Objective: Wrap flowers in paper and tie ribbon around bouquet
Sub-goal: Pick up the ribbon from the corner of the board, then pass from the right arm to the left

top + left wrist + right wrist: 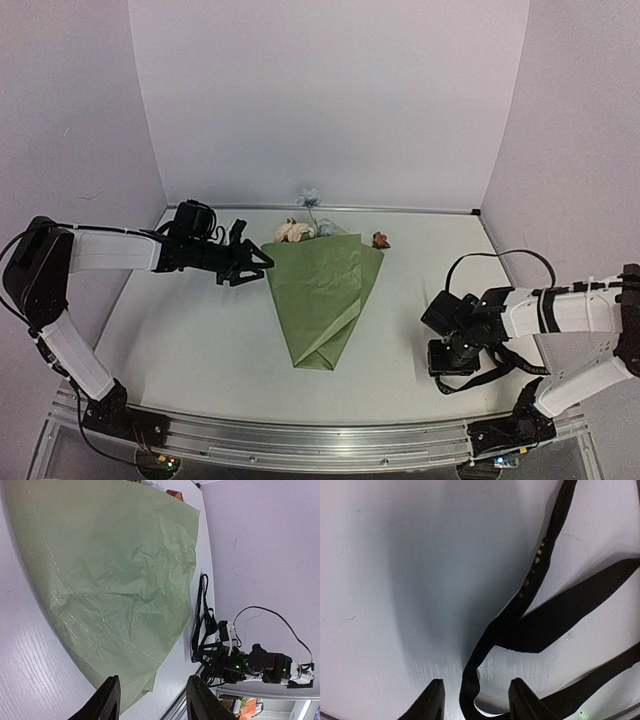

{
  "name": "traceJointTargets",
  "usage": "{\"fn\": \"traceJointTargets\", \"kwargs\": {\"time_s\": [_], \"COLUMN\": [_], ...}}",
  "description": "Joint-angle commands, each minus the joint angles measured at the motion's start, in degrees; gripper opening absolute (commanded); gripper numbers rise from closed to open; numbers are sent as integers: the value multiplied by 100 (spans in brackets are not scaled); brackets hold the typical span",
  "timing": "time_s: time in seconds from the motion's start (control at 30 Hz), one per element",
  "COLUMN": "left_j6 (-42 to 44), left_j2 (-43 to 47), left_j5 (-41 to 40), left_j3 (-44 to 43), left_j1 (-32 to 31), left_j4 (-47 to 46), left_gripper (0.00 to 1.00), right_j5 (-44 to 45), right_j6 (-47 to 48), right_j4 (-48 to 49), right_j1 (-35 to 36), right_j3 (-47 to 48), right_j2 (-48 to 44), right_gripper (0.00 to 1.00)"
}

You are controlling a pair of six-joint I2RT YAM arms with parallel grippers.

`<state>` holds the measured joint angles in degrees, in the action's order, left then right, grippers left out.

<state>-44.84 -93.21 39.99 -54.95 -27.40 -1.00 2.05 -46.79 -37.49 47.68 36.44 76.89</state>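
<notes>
On worktop [200, 340], centre toward far edge: bouquet [325, 295]. Just beside its left side: left claw [262, 260], open, empty. Near right edge: right claw [472, 700], half open astride ribbon [560, 610] strand, not clamping.

Pale lavender walls [320, 100] enclose a white table [190, 340] edged by a metal rail [300, 437].

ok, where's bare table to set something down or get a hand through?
Bare table near-left, between the left arm and the bouquet tip; another strip between bouquet and right pincer. Crowded: far edge, where the left pincer sits beside the flowers, and under the right pincer, where the ribbon loops.
</notes>
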Motion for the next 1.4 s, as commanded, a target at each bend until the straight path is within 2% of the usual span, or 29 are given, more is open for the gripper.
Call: {"fn": "traceJointTargets", "kwargs": {"time_s": [0.0, 0.1, 0.13, 0.2, 0.4, 0.63, 0.77, 0.93, 1.2, 1.3, 1.37], "left_j6": [57, 53, 53, 69, 549, 941, 1222, 1455, 2318, 2400, 2429], "left_j2": [465, 621, 689, 828, 1089, 1121, 1076, 1068, 579, 408, 304], "left_j5": [-162, -200, -208, -240, -488, -797, -1267, -2271, -3313, -3549, -3741], "left_j3": [100, 203, 235, 318, 407, 449, 207, 508, 881, 1118, 1144], "left_j1": [-52, -79, -92, -165, -722, -977, -1441, -2291, -3497, -3760, -3813], "left_j4": [17, -13, -31, -106, -321, -716, -729, -1430, -2965, -3586, -3649], "left_gripper": [47, 47, 47, 47, 48, 50, 53, 55, 57, 57, 57], "right_j5": [-138, -238, -306, -380, -1008, -1939, -2161, -2440, -2531, -2402, -2320], "right_j6": [-4, -30, -38, -67, -161, -763, -1079, -1942, -2451, -2529, -2559], "right_j4": [359, 488, 496, 494, 498, 1229, 1404, 2375, 3160, 3230, 3250], "right_j1": [22, 26, 25, 26, 22, 39, 40, 49, 266, 370, 417], "right_j3": [-100, -81, -54, 83, 1052, 2193, 2732, 2759, 2675, 2653, 2662], "right_j2": [316, 364, 321, 109, -284, 226, 504, 685, 729, 751, 785], "right_gripper": [35, 18, 10, 1, 0, 0, 0, 0, 0, 0, 0]}}
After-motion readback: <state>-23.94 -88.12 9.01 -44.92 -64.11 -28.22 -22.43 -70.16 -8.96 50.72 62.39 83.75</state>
